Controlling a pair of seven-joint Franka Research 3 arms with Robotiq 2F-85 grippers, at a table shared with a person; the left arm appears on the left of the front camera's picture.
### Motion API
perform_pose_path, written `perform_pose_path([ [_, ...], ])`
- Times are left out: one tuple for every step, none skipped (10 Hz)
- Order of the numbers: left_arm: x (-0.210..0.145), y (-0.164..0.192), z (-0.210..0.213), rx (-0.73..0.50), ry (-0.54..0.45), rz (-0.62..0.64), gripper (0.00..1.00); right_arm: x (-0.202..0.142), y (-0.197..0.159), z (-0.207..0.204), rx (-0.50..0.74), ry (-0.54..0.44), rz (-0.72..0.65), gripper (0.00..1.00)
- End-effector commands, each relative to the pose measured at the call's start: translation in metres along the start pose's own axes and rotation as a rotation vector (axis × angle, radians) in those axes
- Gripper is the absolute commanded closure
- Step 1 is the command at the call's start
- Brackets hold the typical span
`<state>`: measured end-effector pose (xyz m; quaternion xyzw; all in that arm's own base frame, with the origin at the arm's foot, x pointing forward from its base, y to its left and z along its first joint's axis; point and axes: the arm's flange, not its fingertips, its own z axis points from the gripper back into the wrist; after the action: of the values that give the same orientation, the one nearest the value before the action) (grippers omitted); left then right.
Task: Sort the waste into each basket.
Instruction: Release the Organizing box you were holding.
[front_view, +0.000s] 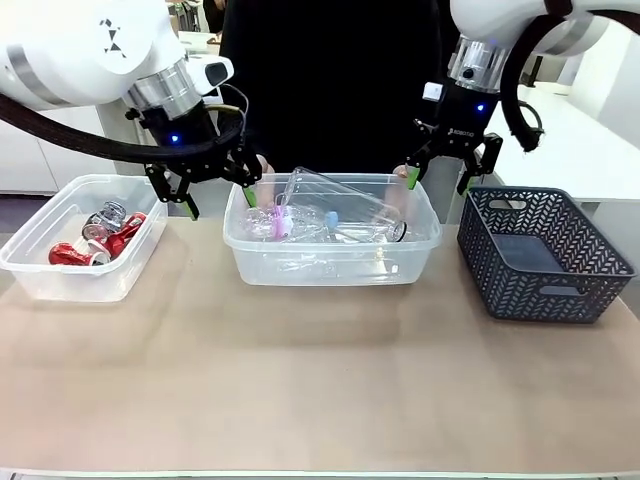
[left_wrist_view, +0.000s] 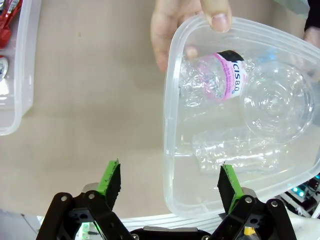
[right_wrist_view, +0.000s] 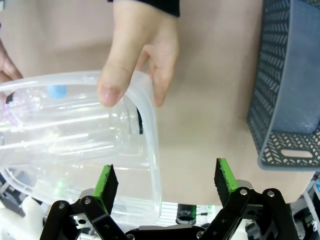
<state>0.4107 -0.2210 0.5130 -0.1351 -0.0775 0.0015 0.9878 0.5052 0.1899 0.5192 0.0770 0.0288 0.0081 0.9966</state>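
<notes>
mostly clear ribbed bottles (front_view: 340, 210), smooth rounded tub (front_view: 330, 262)

The person's hand (left_wrist_view: 172, 35) is cut off at 12 o'clock. Bottles (front_view: 330, 215) overlap in the middle tub (front_view: 330, 262); their count is unclear. The cans (left_wrist_view: 7, 17) are cropped at 10 o'clock.

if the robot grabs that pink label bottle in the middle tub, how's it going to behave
The pink-label bottle looks crumpled, thin and empty, so it is probably light and would likely dent further under the gripper's pads. Its clear plastic may be slippery. Lying on its side in the tub, it could roll when nudged.
</notes>
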Motion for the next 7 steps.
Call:
perform_pose_path([
  [0.0,0.0,0.001,0.014,-0.005,0.014,0.0,0.0,0.0,0.001,0.004,0.0,-0.003,0.0],
  [0.0,0.0,0.001,0.014,-0.005,0.014,0.0,0.0,0.0,0.001,0.004,0.0,-0.003,0.0],
  [0.0,0.0,0.0,0.0,0.0,0.0,0.03,0.0,0.0,0.0,0.0,0.0,0.0,0.02],
  [-0.011,-0.012,0.029,0.035,-0.051,-0.067,0.0,-0.034,0.0,0.015,0.011,-0.044,0.068,0.0],
  [-0.037,-0.012,0.06,0.022,-0.108,-0.117,0.0,-0.078,-0.01,0.031,0.038,-0.061,0.083,0.0],
  [-0.066,-0.003,0.084,-0.014,-0.125,-0.133,0.0,-0.12,-0.026,0.042,0.089,-0.084,0.085,0.0],
  [-0.098,0.008,0.101,-0.061,-0.085,-0.157,0.0,-0.163,-0.041,0.049,0.112,-0.099,0.166,0.0],
])
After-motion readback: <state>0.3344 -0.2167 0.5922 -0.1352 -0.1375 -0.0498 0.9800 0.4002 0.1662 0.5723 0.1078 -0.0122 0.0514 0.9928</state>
